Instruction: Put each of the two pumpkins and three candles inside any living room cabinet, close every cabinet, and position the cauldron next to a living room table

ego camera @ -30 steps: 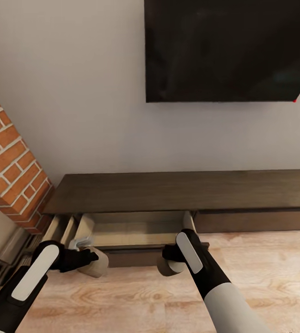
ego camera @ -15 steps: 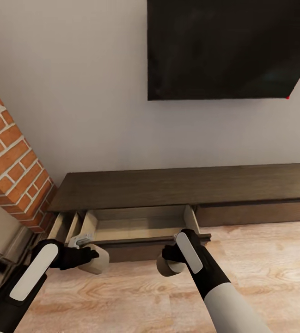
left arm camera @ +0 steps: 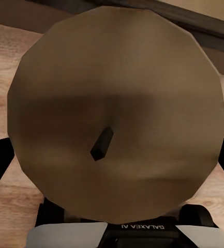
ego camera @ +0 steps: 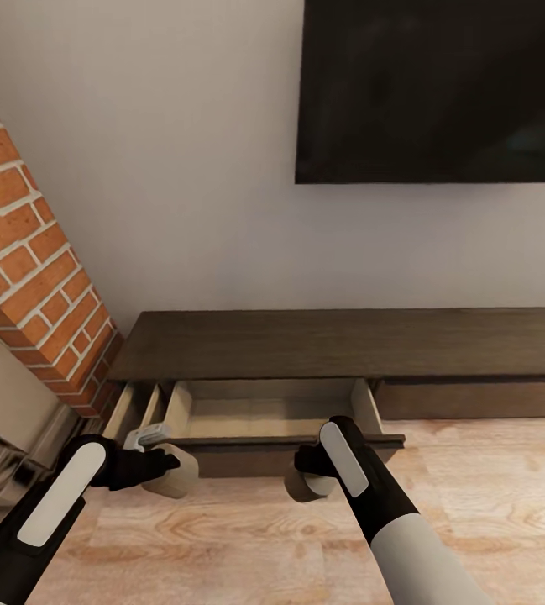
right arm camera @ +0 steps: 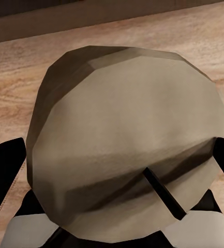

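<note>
Gripping candles, both pincers hover before cabinet (ego camera: pixel 339 344).

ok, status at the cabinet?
Left gripper shut on tan stubby candle. Right gripper shut on second candle. Dark-brown wooden cabinet drawer open. Nothing blocking.

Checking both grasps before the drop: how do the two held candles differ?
Left candle is lighter tan; right candle is greyer. Left hand holds its candle before the drawer's left corner; right hand holds its candle before the drawer's right part. Both are stubby, wicked and clamped.
</note>
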You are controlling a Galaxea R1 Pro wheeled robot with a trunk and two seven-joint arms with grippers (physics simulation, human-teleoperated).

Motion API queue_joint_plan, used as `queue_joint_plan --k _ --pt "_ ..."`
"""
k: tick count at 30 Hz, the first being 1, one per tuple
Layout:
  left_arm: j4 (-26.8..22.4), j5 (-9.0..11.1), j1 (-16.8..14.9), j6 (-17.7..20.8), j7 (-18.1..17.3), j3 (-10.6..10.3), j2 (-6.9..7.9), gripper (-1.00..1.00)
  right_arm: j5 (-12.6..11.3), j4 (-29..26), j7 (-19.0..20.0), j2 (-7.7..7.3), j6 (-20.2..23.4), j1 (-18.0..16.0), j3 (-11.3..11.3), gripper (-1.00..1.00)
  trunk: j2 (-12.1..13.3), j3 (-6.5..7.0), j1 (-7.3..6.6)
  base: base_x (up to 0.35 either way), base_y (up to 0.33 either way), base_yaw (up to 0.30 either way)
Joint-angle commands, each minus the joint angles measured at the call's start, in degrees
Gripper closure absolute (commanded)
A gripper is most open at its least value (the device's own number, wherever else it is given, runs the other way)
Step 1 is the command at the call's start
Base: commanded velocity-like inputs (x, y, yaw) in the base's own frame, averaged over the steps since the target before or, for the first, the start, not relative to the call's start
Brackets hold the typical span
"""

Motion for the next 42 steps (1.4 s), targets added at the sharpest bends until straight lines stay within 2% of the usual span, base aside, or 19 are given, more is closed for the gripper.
queue_joint_plan --k 1,15,30,42 --pt "-0.1 0.8 0.0 -0.1 0.6 -0.1 0.05 1.0 -0.4 0.0 -0.5 0.0 0.2 0.0 0.0 1.0 0.0 -0.05 0.0 0.031 0.029 0.009" --pt "-0.1 0.9 0.0 0.0 0.6 0.0 0.05 1.0 -0.4 -0.1 -0.5 0.0 0.2 0.0 0.0 1.0 5.2 2.29 -2.85 0.003 0.003 0.001" --pt "-0.1 0.8 0.0 0.0 0.6 0.0 0.13 1.0 -0.4 -0.1 -0.5 0.0 0.1 0.0 0.1 1.0 5.2 2.29 -2.85 0.057 0.02 0.0" --pt "-0.1 0.8 0.0 -0.1 0.6 -0.1 0.1 1.0 -0.5 0.0 -0.5 0.0 0.2 0.0 0.1 1.0 5.2 2.29 -2.85 0.194 0.058 0.0"
